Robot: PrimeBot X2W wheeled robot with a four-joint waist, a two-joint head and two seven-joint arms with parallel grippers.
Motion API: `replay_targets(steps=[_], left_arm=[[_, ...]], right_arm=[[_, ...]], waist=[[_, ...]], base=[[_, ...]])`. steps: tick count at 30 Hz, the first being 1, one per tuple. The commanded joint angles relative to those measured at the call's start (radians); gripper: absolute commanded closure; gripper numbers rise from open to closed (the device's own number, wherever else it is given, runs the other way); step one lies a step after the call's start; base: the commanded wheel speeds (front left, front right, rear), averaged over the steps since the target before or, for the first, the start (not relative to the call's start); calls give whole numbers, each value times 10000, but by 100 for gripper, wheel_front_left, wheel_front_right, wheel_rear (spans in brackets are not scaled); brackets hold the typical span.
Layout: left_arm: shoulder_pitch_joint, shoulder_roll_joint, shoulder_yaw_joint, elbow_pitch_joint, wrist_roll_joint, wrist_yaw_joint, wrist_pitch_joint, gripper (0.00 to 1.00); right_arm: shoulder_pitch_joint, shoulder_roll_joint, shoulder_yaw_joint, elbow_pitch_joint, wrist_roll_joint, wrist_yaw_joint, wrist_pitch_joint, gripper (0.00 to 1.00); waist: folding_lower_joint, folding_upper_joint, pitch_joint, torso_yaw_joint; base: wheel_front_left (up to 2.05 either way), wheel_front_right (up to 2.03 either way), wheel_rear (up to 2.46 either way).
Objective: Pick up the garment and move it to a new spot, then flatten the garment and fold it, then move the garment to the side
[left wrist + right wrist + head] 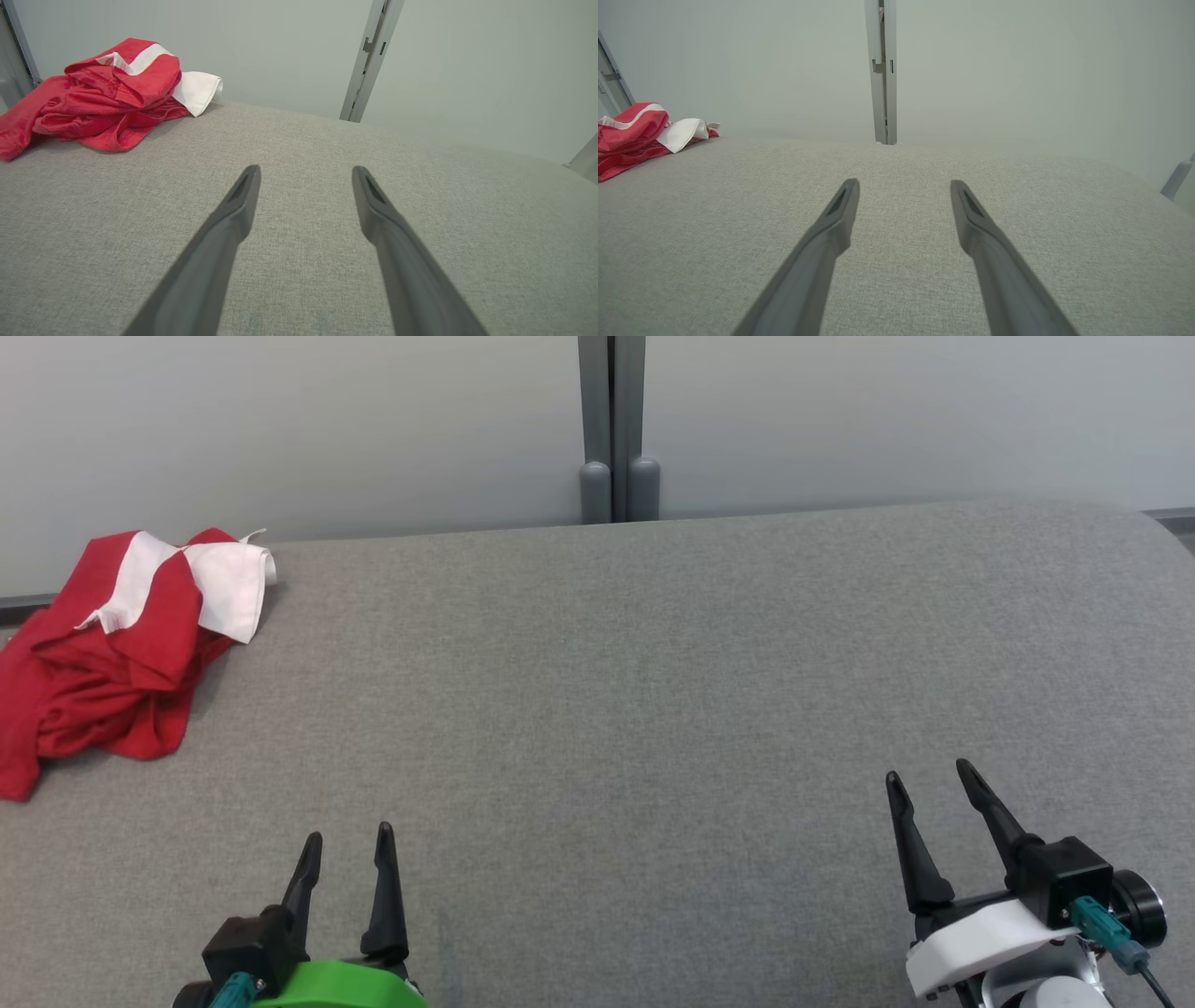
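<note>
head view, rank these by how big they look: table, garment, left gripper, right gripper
1. table
2. garment
3. right gripper and left gripper: these look alike. Both are cut off by the bottom edge and close to the camera, so they are left unranked.

Red-and-white garment (112, 663): crumpled; folds hide its type and outline. Left portion runs past the frame edge in all 3 views. Left gripper (350, 831): base clipped by head view's bottom edge; right gripper (927, 769) likewise. Grey post (611, 429): top cut off by the upper edge.
</note>
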Motion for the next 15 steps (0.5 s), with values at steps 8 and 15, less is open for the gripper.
replay_targets(steps=[8,15], left_arm=[[123,73,40,108,135,23,-93,0],[82,73,34,156,95,9,-83,0]], right_arm=[[83,-51,-8,100,-112,0,-108,0],[65,-51,0,144,-71,0,-108,0]], waist=[[0,0,13,6],[0,0,1,25]], base=[[0,0,0],[0,0,0]])
